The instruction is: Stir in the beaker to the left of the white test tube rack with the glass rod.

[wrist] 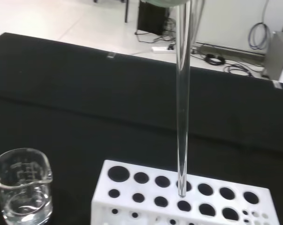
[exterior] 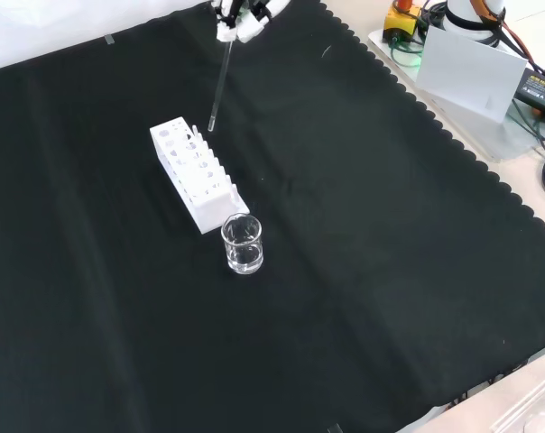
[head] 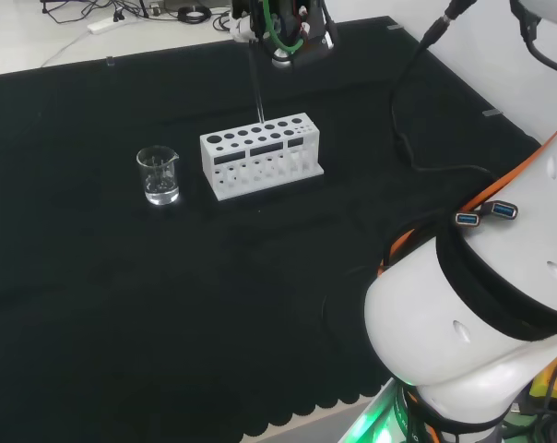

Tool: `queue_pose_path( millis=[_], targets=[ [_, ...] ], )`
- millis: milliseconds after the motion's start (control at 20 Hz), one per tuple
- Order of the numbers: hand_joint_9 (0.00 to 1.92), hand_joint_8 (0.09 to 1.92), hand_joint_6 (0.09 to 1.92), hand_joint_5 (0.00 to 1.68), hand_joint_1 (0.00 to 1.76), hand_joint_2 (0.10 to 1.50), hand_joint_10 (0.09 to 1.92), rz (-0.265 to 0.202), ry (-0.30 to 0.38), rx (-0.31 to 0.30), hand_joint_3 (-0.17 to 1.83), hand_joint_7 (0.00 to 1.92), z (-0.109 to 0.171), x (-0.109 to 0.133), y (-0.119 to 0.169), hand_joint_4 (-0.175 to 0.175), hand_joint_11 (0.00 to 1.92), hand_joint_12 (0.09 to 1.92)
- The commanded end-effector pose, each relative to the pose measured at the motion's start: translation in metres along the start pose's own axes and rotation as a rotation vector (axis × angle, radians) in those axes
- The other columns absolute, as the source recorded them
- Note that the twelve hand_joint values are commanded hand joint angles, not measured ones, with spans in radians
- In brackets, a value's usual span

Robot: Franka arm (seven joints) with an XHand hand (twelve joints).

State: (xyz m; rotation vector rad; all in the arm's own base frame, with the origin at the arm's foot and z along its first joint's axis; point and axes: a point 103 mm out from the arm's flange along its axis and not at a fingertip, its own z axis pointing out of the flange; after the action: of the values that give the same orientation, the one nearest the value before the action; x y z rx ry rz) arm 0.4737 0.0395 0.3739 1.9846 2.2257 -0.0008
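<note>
Glass rod [exterior: 218, 83] hangs upright, pinched in the hand [exterior: 239, 20] at the front view's top, its tip just above the rack [exterior: 197, 174], which it could snag while crossing to the beaker [exterior: 243, 244] at frame centre.

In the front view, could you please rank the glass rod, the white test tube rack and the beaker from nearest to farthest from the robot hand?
1. Glass rod, hanging from the robot hand at the top.
2. White test tube rack, lower, left of the rod's tip.
3. Beaker, lowest, at the rack's near end.
</note>
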Motion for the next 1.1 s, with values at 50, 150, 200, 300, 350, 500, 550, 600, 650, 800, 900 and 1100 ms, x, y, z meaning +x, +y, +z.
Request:
queue_pose_path(
  millis=[50, 150, 200, 300, 350, 500, 550, 600, 650, 800, 900, 1100],
  targets=[
    [1.53, 1.01, 0.09, 1.37, 1.31, 1.1, 0.89, -0.03, 0.05, -0.009, -0.17, 1.17, 0.005, 0.021, 0.005, -0.175, 1.59, 0.59],
    [1.53, 1.01, 0.09, 1.37, 1.31, 1.11, 0.89, -0.051, 0.054, -0.019, -0.17, 1.17, -0.003, 0.036, 0.008, -0.175, 1.59, 0.59],
    [1.53, 1.01, 0.09, 1.37, 1.31, 1.11, 0.89, -0.062, 0.059, -0.019, -0.17, 1.17, -0.007, 0.043, 0.01, -0.175, 1.59, 0.59],
    [1.53, 1.01, 0.09, 1.37, 1.31, 1.11, 0.89, -0.086, 0.07, -0.01, -0.17, 1.17, -0.006, 0.05, 0.014, -0.175, 1.59, 0.6],
    [1.53, 1.01, 0.09, 1.37, 1.31, 1.1, 0.89, -0.099, 0.066, -0.006, -0.17, 1.17, -0.006, 0.055, 0.016, -0.175, 1.59, 0.6],
    [1.53, 1.01, 0.09, 1.37, 1.31, 1.1, 0.89, -0.13, 0.062, -0.002, -0.17, 1.17, -0.012, 0.073, 0.024, -0.175, 1.59, 0.6],
    [1.53, 1.01, 0.09, 1.37, 1.31, 1.11, 0.89, -0.144, 0.061, -0.002, -0.17, 1.17, -0.013, 0.078, 0.026, -0.175, 1.59, 0.6],
    [1.53, 1.01, 0.09, 1.37, 1.31, 1.1, 0.89, -0.16, 0.064, -0.003, -0.17, 1.17, -0.015, 0.083, 0.027, -0.175, 1.59, 0.6],
    [1.53, 1.01, 0.09, 1.37, 1.31, 1.1, 0.89, -0.174, 0.067, -0.005, -0.17, 1.17, -0.017, 0.086, 0.027, -0.175, 1.59, 0.6],
    [1.53, 1.01, 0.09, 1.37, 1.31, 1.11, 0.89, -0.177, 0.045, 0.007, -0.17, 1.17, -0.021, 0.094, 0.028, -0.175, 1.59, 0.6],
    [1.53, 1.01, 0.09, 1.37, 1.31, 1.11, 0.89, -0.202, 0.056, -0.003, -0.17, 1.17, -0.02, 0.102, 0.027, -0.175, 1.59, 0.6],
    [1.53, 1.01, 0.09, 1.37, 1.31, 1.11, 0.89, -0.253, 0.076, -0.008, -0.17, 1.17, -0.02, 0.108, 0.024, -0.175, 1.59, 0.6]
  ],
)
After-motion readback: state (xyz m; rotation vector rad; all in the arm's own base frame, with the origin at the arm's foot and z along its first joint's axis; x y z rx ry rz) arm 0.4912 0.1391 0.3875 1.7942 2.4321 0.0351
